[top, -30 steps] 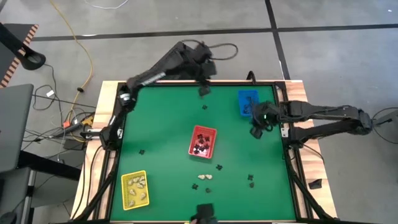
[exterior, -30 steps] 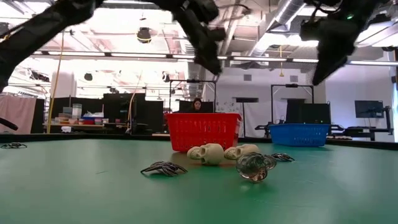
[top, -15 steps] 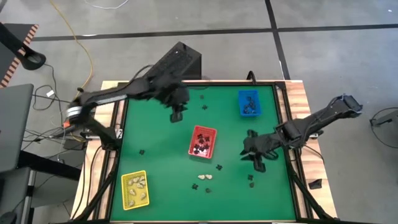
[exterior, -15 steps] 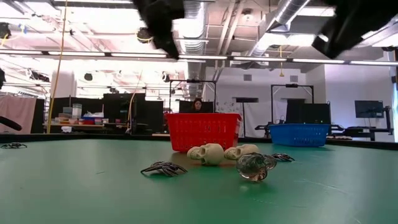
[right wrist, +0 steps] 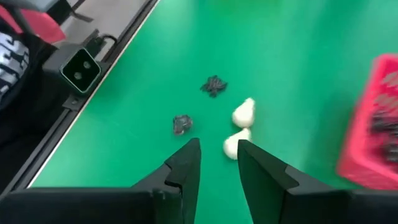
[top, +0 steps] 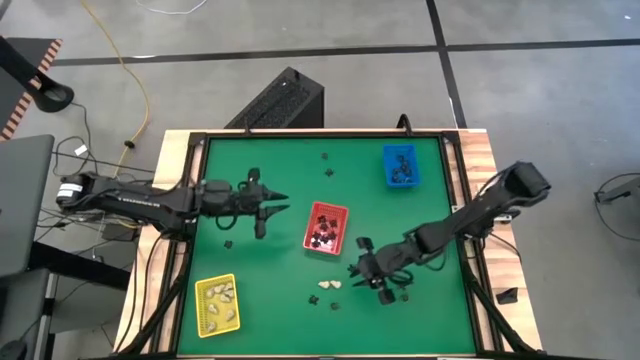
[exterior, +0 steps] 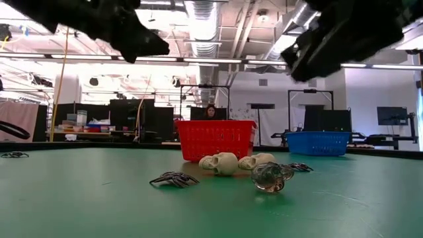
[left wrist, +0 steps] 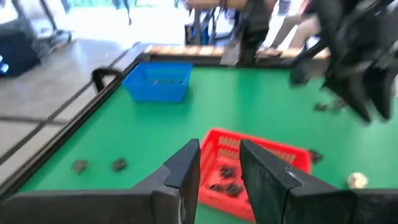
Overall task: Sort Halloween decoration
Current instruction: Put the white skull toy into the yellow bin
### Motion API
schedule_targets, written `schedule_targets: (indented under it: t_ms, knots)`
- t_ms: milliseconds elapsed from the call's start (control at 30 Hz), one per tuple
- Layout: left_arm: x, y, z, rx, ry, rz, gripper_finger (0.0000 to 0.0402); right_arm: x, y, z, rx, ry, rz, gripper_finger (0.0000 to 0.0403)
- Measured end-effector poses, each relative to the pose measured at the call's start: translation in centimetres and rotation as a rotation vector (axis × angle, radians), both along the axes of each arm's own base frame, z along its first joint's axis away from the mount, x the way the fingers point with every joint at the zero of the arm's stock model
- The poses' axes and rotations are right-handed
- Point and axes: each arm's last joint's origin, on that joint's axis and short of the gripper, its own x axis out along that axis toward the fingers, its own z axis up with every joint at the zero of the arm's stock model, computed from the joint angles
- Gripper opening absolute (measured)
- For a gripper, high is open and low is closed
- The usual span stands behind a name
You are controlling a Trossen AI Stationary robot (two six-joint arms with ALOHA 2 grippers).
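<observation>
open green mat [top: 270, 290] surrounds right gripper [right wrist: 217, 163]; fingers slightly apart, empty, cream skulls [right wrist: 242, 113] just ahead; left gripper [left wrist: 219, 163] likewise apart, empty, red tray [left wrist: 261, 160] ahead.

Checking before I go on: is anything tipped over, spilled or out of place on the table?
Nothing is tipped or spilled. The yellow tray, red tray and blue tray sit flat. Still unsorted on the green mat: two cream skulls and scattered black pieces. Both arms hang above the mat.

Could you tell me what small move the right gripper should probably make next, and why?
Probably ease forward and down onto the nearer cream skull-shaped lump: the right gripper hovers above the green table, fingers parted and empty, that lump just ahead of them.
</observation>
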Motion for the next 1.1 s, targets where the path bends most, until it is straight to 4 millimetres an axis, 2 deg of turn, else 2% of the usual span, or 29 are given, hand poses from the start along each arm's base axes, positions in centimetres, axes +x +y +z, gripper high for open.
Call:
schedule_targets:
  t_ms: [133,267,367,500,767,967,1100]
  knots:
    - [-0.2,-1.2,-0.5,0.032,-0.132,-0.098,0.0103,1.9,1.4,-1.5,0.021,0.036,0.029,0.0163]
    - [-0.2,-1.9,-0.4,0.094,-0.148,-0.137,0.0116,3.8,2.5,-1.6,0.009,0.025,0.037,0.0201]
    - [-0.4,-2.0,-0.3,0.098,-0.152,-0.124,0.0129,5.2,2.3,-2.2,0.000,0.034,0.008,0.0222]
    - [-0.4,-2.1,-0.7,0.098,-0.103,-0.132,0.0143,6.2,1.6,-4.4,-0.033,0.096,-0.041,0.0230]
    - [-0.5,-2.0,-1.5,0.101,-0.020,-0.128,0.0151,6.4,1.5,-6.6,-0.074,0.156,-0.140,0.0224]
    - [-0.6,-2.0,-1.8,0.120,0.016,-0.131,0.0151,6.4,1.7,-7.1,-0.084,0.163,-0.154,0.0222]
    - [-1.4,-1.9,-2.1,0.128,0.094,-0.135,0.0151,6.3,1.6,-7.1,-0.097,0.177,-0.158,0.0201]
